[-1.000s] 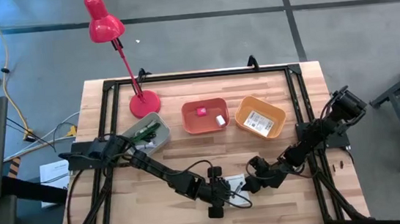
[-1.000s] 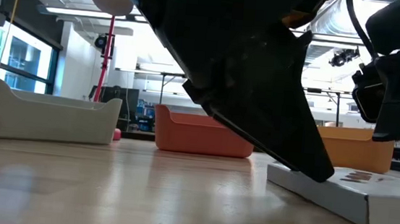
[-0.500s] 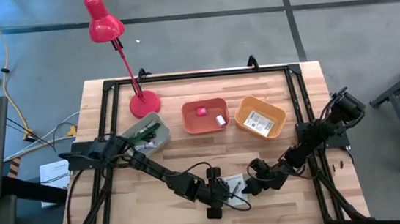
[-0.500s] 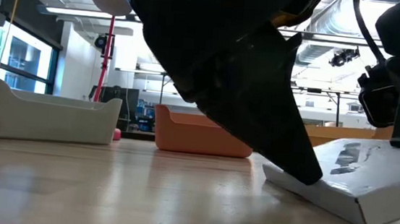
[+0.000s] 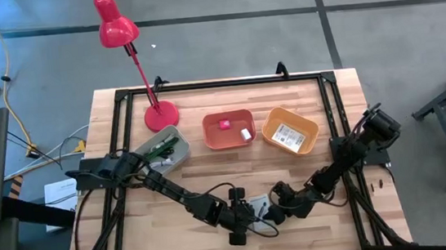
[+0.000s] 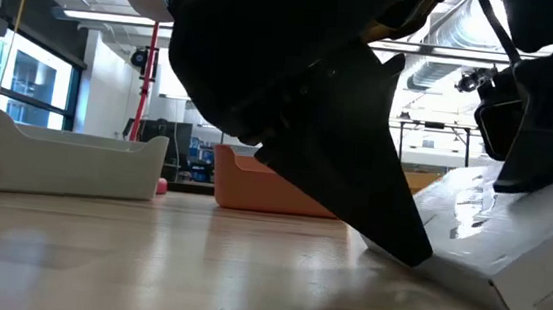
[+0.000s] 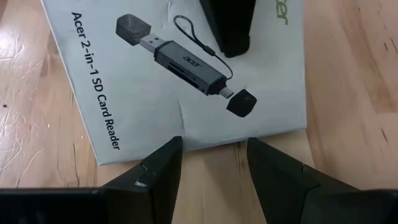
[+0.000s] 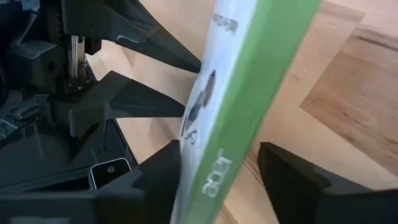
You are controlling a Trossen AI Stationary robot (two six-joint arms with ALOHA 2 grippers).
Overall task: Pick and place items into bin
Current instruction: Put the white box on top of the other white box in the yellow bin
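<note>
A flat white card-reader box (image 7: 186, 81) with dark print and a green side (image 8: 249, 81) lies between my two grippers near the table's front middle (image 5: 257, 206). It is tipped: the edge toward my left arm is on the wood, and the edge toward my right arm is raised (image 6: 511, 226). My left gripper (image 7: 212, 146) is open, with its tips at the low edge. My right gripper (image 8: 224, 168) is open around the raised edge, one finger over the printed face and one below. My left gripper sets both open fingertips (image 7: 175, 144) against the box's low edge (image 7: 205, 142), the one nearest that arm. The fingers slant down from the table's left. That edge stays on the wood (image 6: 403, 254). My right gripper has the box's raised edge between its open fingers, coming from the table's right. One finger (image 7: 227, 28) lies on the printed face. The other (image 8: 286, 174) stands below with wood showing between; whether it touches, I cannot tell.
Three bins stand in a row at the back: a grey one (image 5: 165, 147) with a green-handled tool, an orange-red one (image 5: 228, 129) with small blocks, and a yellow-orange one (image 5: 289, 131) with a white card. A red lamp (image 5: 159, 115) stands at the back left. A black cable (image 5: 266, 229) loops beside the box.
My right gripper has moved toward the table's left, onto the box. The box lay flat a second ago. Its side toward my right arm has tipped up, while the edge at my left fingertips has stayed on the table.
</note>
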